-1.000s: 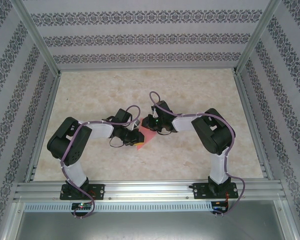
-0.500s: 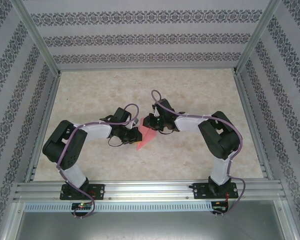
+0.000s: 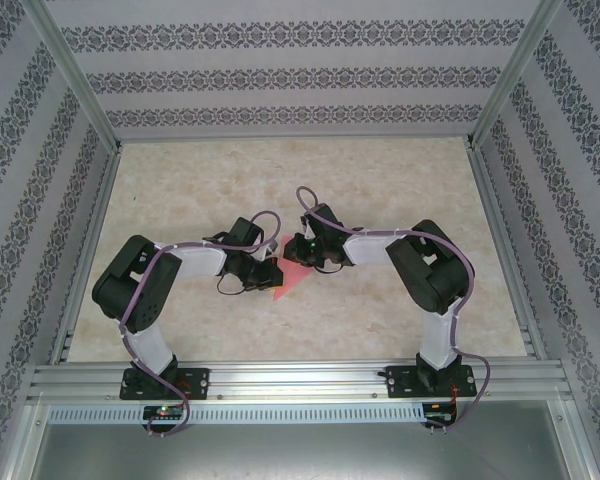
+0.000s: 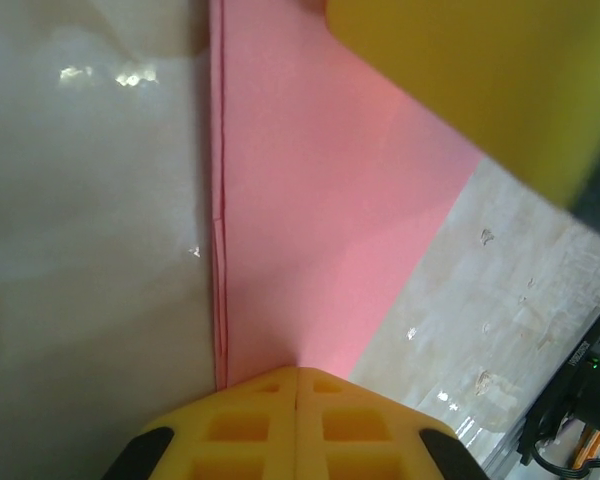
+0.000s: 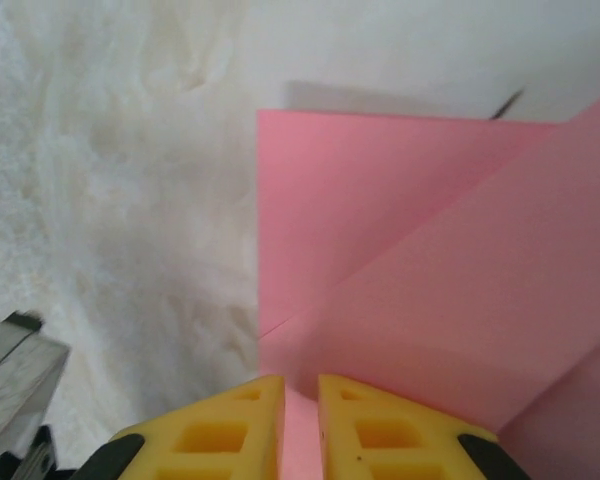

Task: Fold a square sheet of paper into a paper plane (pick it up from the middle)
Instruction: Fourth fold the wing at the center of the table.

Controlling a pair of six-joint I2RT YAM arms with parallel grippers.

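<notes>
Top: pink paper (image 3: 292, 279) mid-table, between left gripper (image 3: 269, 272) and right gripper (image 3: 306, 253).
Left wrist: jaws shut, pinching folded paper edge (image 4: 310, 250).
Right wrist: jaws nearly closed on paper (image 5: 410, 270), flap lifted.
Risk: opposing pulls tear sheet or skew crease.

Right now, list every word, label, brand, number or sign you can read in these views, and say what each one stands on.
None can be read.
The pink paper is blank on every visible face.
A white marking on the black part at the edge of the left wrist view is too small and blurred to read.
The patterned walls carry ornament, no lettering.
The yellow fingers bear no marks.
</notes>
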